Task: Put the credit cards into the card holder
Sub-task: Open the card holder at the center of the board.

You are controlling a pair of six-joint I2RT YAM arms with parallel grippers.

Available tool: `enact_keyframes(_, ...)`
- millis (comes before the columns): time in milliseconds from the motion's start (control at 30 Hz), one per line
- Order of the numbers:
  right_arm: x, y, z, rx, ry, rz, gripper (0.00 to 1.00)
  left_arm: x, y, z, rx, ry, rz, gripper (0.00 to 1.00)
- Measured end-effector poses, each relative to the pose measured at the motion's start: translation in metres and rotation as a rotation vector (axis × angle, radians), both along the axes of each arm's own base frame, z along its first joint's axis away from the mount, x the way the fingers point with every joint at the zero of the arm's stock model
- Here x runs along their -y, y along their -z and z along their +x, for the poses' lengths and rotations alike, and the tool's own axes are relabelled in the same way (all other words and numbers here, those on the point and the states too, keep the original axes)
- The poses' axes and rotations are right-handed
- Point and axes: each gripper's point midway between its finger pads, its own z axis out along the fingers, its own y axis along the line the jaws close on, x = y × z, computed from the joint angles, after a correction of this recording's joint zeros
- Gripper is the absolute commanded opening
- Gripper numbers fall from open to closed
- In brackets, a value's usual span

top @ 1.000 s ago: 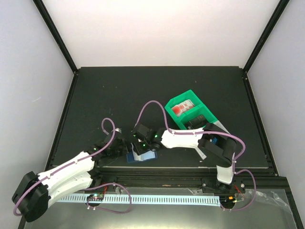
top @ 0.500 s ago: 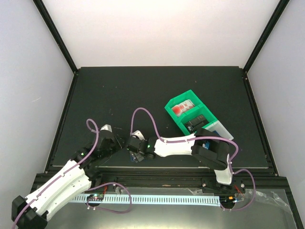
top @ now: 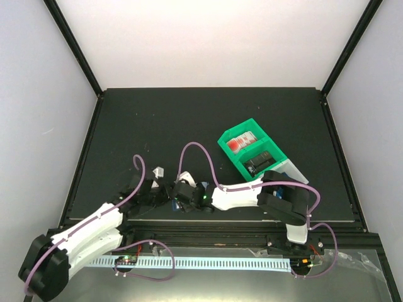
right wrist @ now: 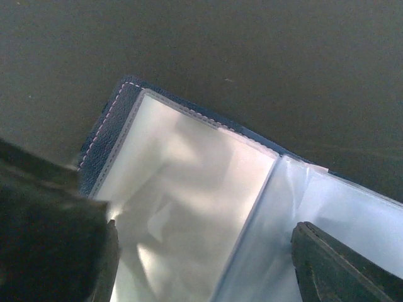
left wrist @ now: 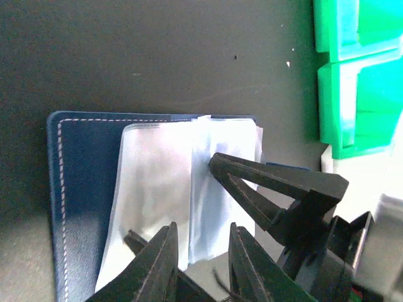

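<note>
Right gripper [right wrist: 208,251] jaws have gone wide above the card holder [left wrist: 82,189]; left gripper [left wrist: 201,251] jaws narrow around a clear sleeve [left wrist: 157,182], prepping a pocket

**Top view.** Green bin [top: 228,151], with two compartments, lies beyond and to the right of the right claw [top: 179,199], well apart from it.
- Far compartment: red-and-white items [top: 242,143].
- Near compartment: black item [top: 257,163].

A white tray [top: 296,173] sits just beside the bin, on the side away from the claw. The black table mat [top: 208,119] lies beneath the claw and extends beyond it. A slotted white strip [top: 214,262] runs crosswise on the near side of the claw, past the mat's edge. Pale walls [top: 214,38] stand beyond.

**Left wrist view.** The green bin appears up and to the right of the left claw [left wrist: 201,264], with the white tray just below it.
</note>
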Motion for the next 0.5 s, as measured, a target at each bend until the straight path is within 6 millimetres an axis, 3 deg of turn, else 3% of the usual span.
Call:
enact_keyframes(267, 0.002, -0.003, -0.002, 0.012, -0.025, 0.045, 0.74, 0.008, 0.023, 0.007, -0.033, 0.047, 0.036, 0.21)
enact_keyframes(500, 0.021, -0.016, -0.015, -0.054, -0.041, 0.037, 0.75, 0.000, 0.042, 0.003, -0.049, 0.072, 0.117, 0.22)
